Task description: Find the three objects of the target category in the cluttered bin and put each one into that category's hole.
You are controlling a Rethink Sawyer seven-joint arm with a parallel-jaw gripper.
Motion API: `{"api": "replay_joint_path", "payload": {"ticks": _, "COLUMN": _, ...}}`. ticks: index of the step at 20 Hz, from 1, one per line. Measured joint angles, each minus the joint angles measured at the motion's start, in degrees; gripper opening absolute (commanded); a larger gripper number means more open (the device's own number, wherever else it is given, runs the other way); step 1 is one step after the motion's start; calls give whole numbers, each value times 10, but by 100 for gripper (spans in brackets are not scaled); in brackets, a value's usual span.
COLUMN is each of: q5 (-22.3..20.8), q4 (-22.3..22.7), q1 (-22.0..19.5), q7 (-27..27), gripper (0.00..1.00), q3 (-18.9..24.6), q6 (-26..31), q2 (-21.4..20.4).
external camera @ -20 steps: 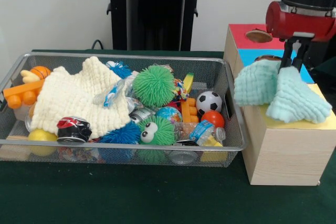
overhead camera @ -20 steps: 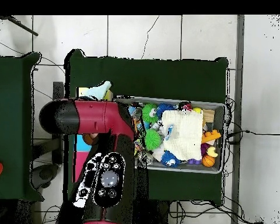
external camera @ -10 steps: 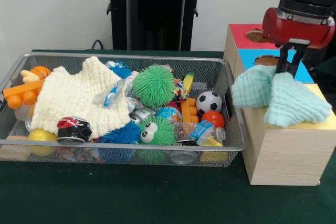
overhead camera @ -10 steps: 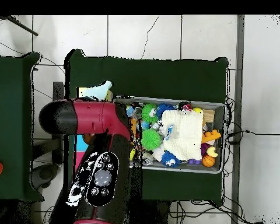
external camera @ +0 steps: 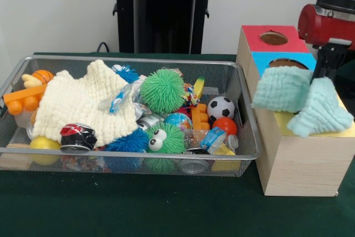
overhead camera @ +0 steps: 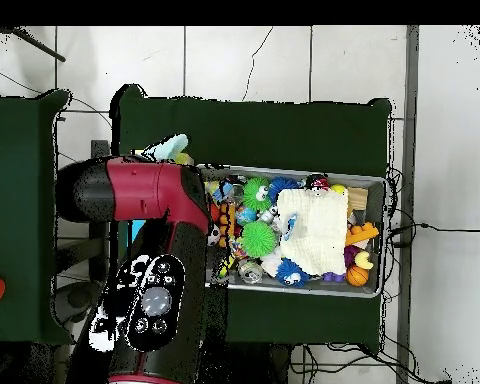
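Note:
The wire mesh bin (external camera: 133, 153) sits on the green table, full of toys; it also shows in the overhead view (overhead camera: 377, 236). A wooden box with a red hole (external camera: 273, 38), a blue hole (external camera: 285, 62) and a yellow top (external camera: 343, 131) stands right of the bin. My gripper (external camera: 327, 74) hangs over the yellow top, shut on a mint green cloth (external camera: 299, 95) that drapes over the box's edge. In the overhead view the red arm (overhead camera: 144, 250) hides the gripper; only a corner of the mint cloth (overhead camera: 170, 148) shows.
In the bin lie a cream knitted cloth (external camera: 77, 104), a green spiky ball (external camera: 162, 90), a green ball with eyes (external camera: 164, 138), a small soccer ball (external camera: 221, 107), crushed cans (external camera: 77, 136), orange plastic pieces (external camera: 25, 95) and other toys. The black pedestal (external camera: 161, 12) stands behind.
My gripper has moved to the right over the yellow top, dragging the mint cloth with it. The blue hole, in view before, still shows. The bin's contents have not moved.

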Motion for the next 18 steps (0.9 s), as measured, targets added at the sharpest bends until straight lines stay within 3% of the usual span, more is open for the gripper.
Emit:
{"api": "replay_joint_path", "payload": {"ticks": 6, "q5": 4, "q4": -25, "q1": 2, "q7": 6, "gripper": 0, "q3": -5, "q6": 2, "q2": 16}}
{"api": "replay_joint_path", "payload": {"ticks": 18, "q5": 4, "q4": -27, "q1": 0, "q7": 7, "gripper": 0, "q3": -8, "q6": -6, "q2": 39}}
